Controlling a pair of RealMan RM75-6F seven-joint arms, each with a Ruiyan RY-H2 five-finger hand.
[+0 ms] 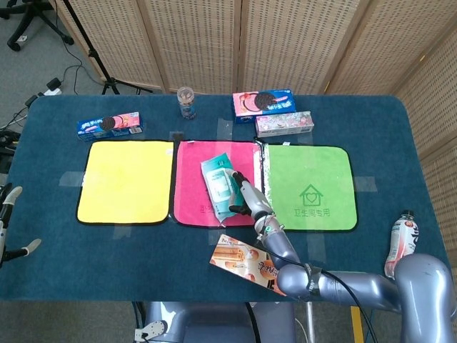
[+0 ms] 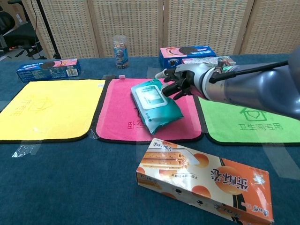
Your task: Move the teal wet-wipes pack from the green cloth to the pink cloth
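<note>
The teal wet-wipes pack (image 1: 221, 185) (image 2: 154, 106) lies flat and slantwise on the pink cloth (image 1: 193, 187) (image 2: 117, 110), towards its right half. My right hand (image 1: 247, 198) (image 2: 182, 79) hovers just off the pack's far right corner with fingers spread and nothing in them; no grip on the pack shows. The green cloth (image 1: 310, 187) (image 2: 248, 123) to the right lies bare. At the left edge of the head view only the parted fingers of my left hand (image 1: 8, 214) show, holding nothing.
An orange biscuit box (image 1: 246, 263) (image 2: 201, 180) lies in front of the cloths, under my right forearm. A yellow cloth (image 1: 127, 180) is on the left. Cookie boxes (image 1: 263, 102) (image 1: 108, 125), a small jar (image 1: 186, 102) and a pink carton (image 1: 284, 123) line the back. A bottle (image 1: 401, 246) lies far right.
</note>
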